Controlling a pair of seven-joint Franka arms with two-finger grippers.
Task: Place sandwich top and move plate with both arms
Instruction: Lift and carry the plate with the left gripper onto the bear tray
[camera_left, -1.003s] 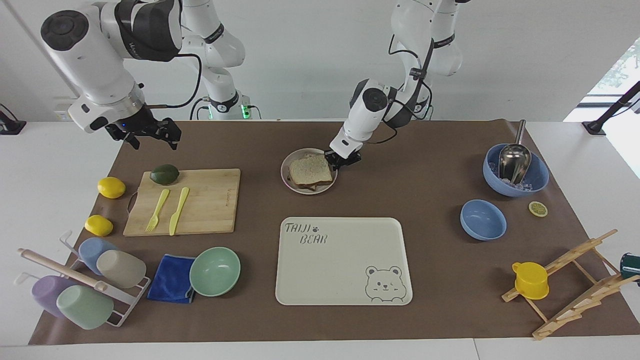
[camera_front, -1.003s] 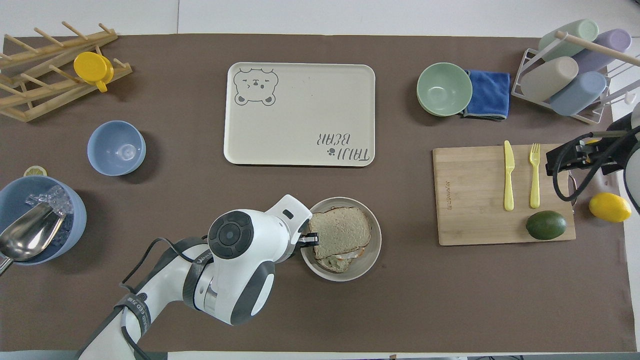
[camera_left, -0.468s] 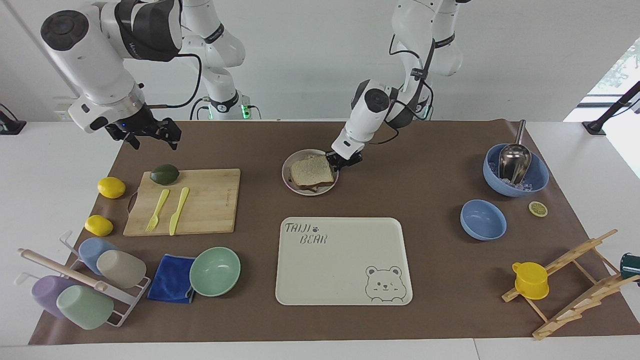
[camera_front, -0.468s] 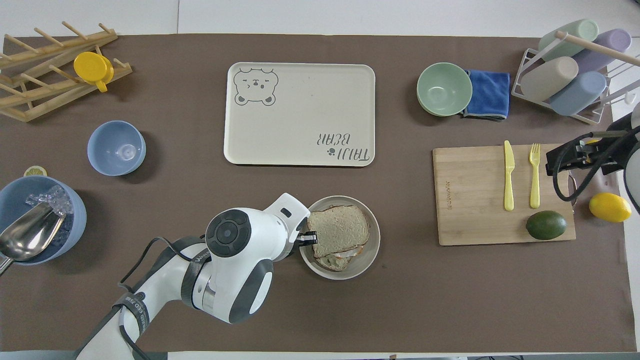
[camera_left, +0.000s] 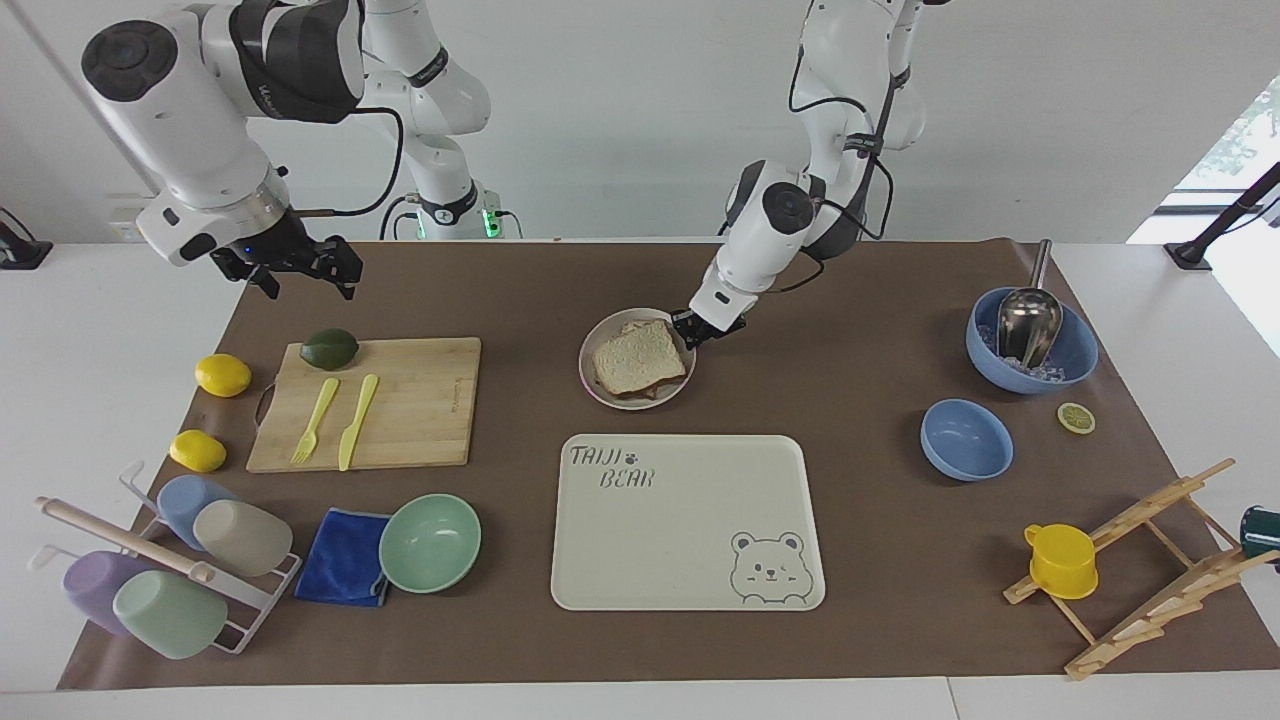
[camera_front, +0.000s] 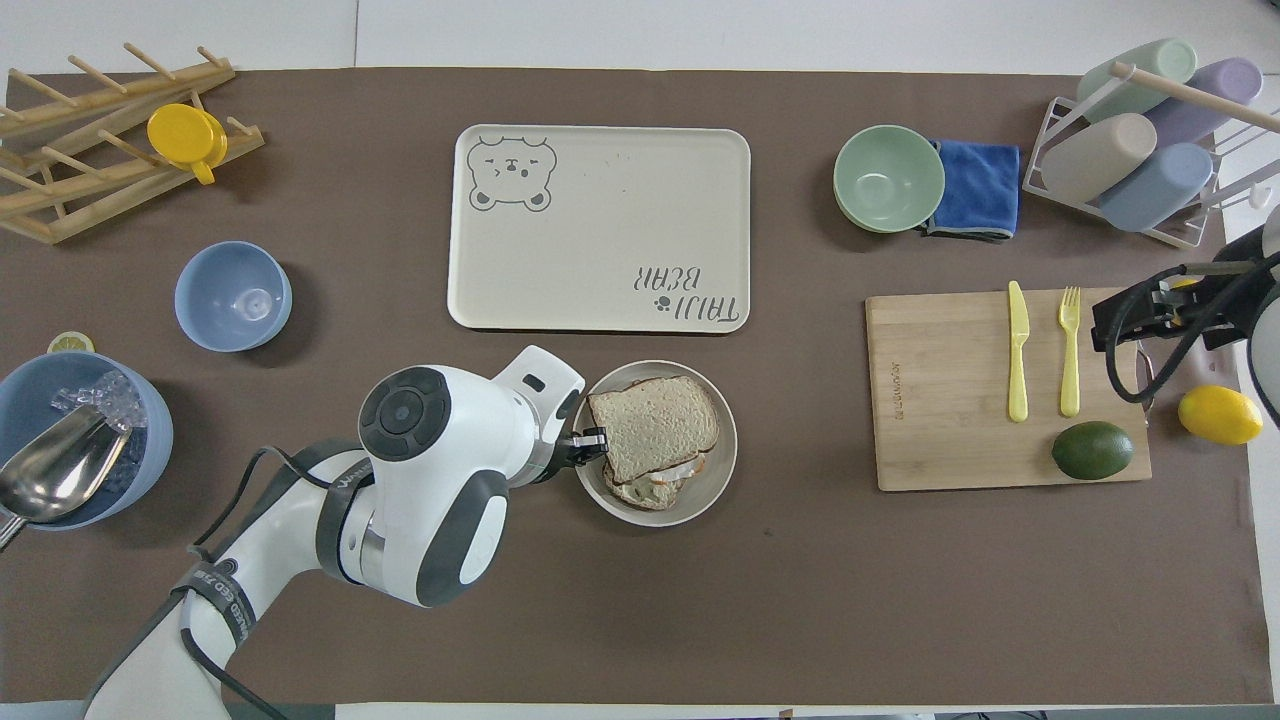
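**At the plate's rim: left gripper clamped**

Left gripper (camera_left: 703, 332): fingertips pinched on the plate (camera_left: 600, 385) rim, toward the left arm's end.
Sandwich top (camera_left: 638, 357): on the plate, nearer the robots than the tray (camera_left: 690, 520).
Right gripper (camera_left: 300, 268): jaws spread, empty, waiting above the table beside the cutting board (camera_left: 420, 400).

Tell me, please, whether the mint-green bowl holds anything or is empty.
Empty: the overhead view shows the mint-green bowl's bare inside; it sits upright beside the blue cloth.
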